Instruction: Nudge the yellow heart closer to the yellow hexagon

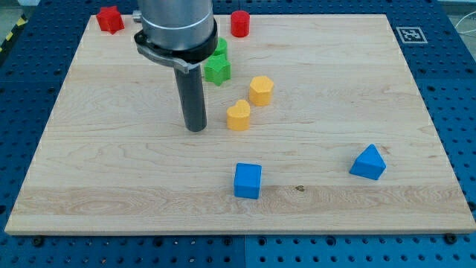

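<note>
The yellow heart [238,115] lies near the middle of the wooden board. The yellow hexagon [261,89] sits just up and to the right of it, a small gap apart. My tip [195,128] rests on the board to the left of the yellow heart, a short gap away and slightly lower in the view. The rod rises from it to the arm's grey body at the view's top.
A green star [218,70] sits above the heart, with another green block [219,49] partly hidden behind the arm. A red block [110,19] and a red cylinder [240,24] lie at the top edge. A blue cube [248,180] and a blue triangular block [368,162] lie lower right.
</note>
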Available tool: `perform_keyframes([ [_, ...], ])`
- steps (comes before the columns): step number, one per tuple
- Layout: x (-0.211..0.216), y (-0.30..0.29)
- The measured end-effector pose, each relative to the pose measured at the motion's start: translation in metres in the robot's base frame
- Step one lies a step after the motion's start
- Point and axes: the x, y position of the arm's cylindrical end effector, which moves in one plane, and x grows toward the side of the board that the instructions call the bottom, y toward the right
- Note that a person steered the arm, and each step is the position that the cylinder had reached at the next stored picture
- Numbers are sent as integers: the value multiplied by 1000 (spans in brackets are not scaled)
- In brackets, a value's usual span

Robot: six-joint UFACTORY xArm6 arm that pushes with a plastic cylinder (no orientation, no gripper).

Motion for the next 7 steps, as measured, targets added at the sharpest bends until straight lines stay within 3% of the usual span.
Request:
perform_keyframes([
  [7,-16,48],
])
